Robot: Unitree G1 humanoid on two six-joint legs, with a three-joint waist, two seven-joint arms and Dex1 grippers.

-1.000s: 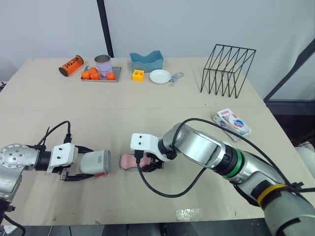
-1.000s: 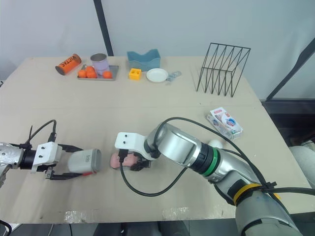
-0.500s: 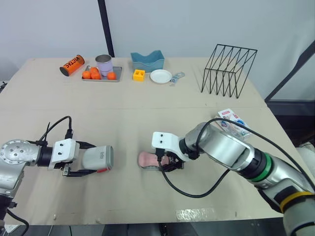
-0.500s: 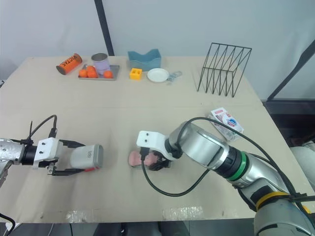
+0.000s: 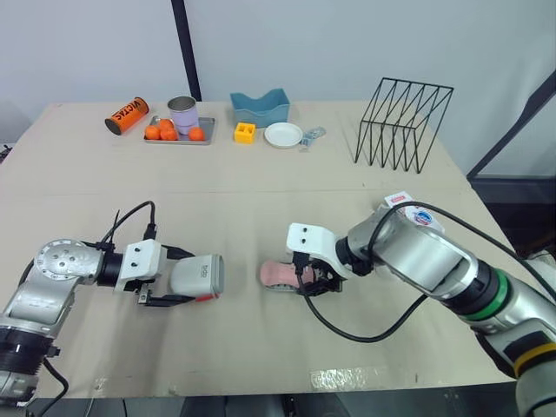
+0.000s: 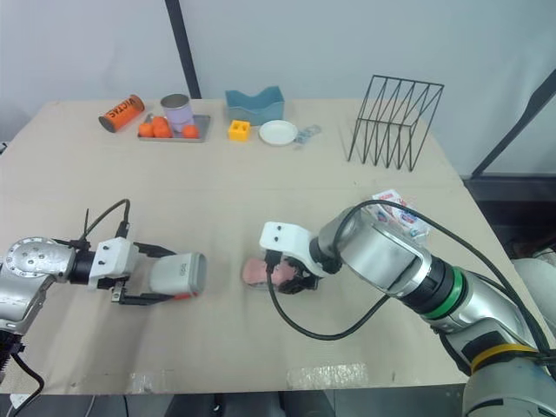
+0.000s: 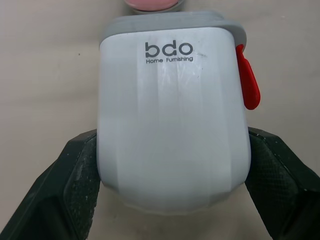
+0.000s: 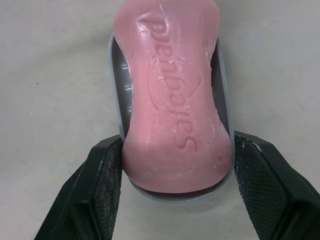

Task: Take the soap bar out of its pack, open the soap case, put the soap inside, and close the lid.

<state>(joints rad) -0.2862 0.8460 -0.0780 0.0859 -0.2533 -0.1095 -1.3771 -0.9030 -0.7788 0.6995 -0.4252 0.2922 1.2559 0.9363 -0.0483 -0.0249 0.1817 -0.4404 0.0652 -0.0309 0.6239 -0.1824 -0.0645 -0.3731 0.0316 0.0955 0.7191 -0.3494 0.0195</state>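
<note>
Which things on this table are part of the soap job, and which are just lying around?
Job: soap bar, case tray under it, soap case, soap pack.

Lying about: orange can, metal tray, oranges, cup, blue holder, yellow block, white plate, wire rack.

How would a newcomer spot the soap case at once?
On the near part of the beige table, left of the pink soap, the soap case is held in the left gripper. It is the white rounded box with a grey rim, a red tab and "bdo" printed on it.
</note>
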